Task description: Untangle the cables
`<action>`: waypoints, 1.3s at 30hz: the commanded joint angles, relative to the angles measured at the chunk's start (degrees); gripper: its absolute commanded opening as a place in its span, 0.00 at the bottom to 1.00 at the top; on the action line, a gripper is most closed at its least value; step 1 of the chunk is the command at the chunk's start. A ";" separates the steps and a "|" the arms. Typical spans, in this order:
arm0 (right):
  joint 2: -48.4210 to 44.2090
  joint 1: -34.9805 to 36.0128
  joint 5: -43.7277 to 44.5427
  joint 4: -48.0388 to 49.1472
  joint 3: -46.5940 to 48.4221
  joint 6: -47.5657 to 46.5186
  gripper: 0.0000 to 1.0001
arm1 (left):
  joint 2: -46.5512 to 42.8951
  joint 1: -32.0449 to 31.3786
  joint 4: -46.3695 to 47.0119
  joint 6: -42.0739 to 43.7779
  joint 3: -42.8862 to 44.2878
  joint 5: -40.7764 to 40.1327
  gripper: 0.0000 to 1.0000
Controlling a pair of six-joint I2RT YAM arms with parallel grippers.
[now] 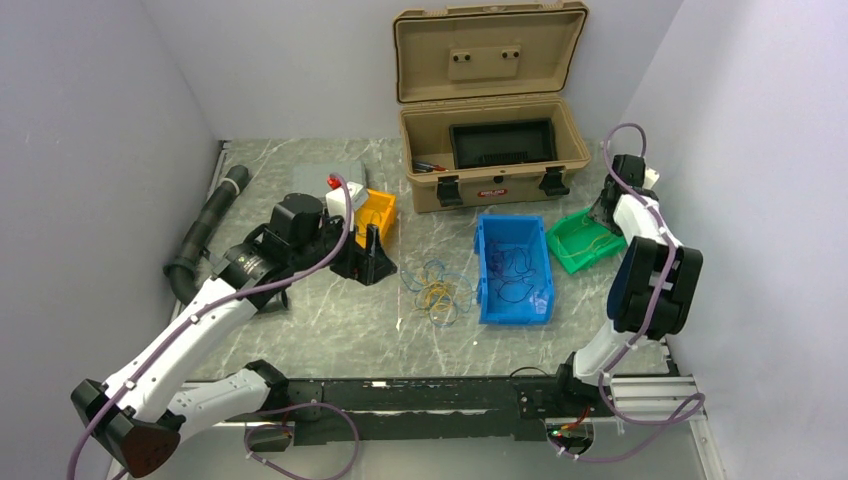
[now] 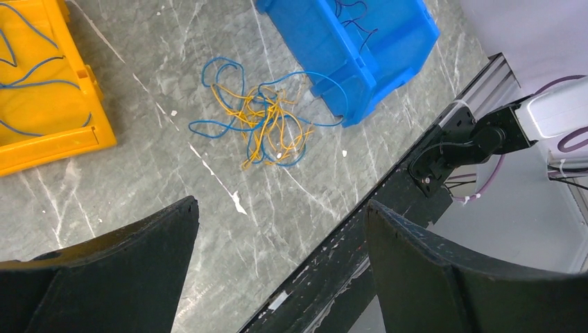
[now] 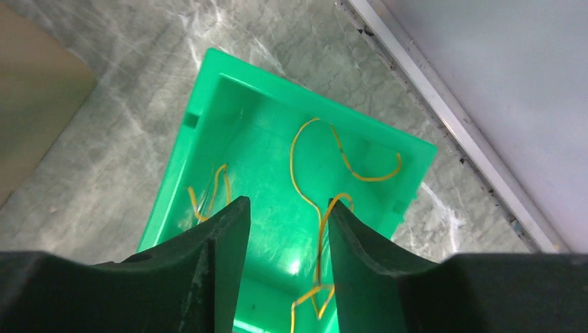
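Note:
A tangle of thin yellow and blue cables [image 1: 438, 290] [image 2: 267, 121] lies on the marble table between the yellow bin [image 1: 378, 215] and the blue bin [image 1: 487, 300]. My left gripper [image 1: 365, 258] [image 2: 281, 205] hangs open above the table, near the yellow bin and left of the tangle, holding nothing. My right gripper [image 1: 605, 215] [image 3: 286, 205] is over the green bin [image 1: 575, 262] [image 3: 201, 132] with its jaws apart. Loose yellow wires [image 3: 298, 166] lie in that bin, one running close along the right finger [image 3: 347, 236]. Dark wires [image 1: 515, 268] lie in the blue bin, blue wires [image 2: 35, 66] in the yellow bin.
An open tan toolbox [image 1: 490, 190] stands at the back centre. A fat black hose [image 1: 205, 230] runs along the left edge. A small white cable mount sits on my left wrist. The black base rail [image 1: 420, 400] borders the near edge.

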 commanded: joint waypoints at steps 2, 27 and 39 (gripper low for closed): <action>-9.51 -0.23 -3.31 -2.27 1.61 -1.24 0.55 | -1.53 -0.21 0.07 0.99 0.86 -1.34 0.91; -32.14 0.72 -16.85 2.13 -25.90 15.87 0.62 | -4.82 -0.25 0.54 2.11 -3.05 -3.39 0.92; -26.74 0.72 -15.84 7.22 -25.27 19.48 0.49 | -4.89 -0.21 -0.20 2.67 -2.81 -4.05 0.92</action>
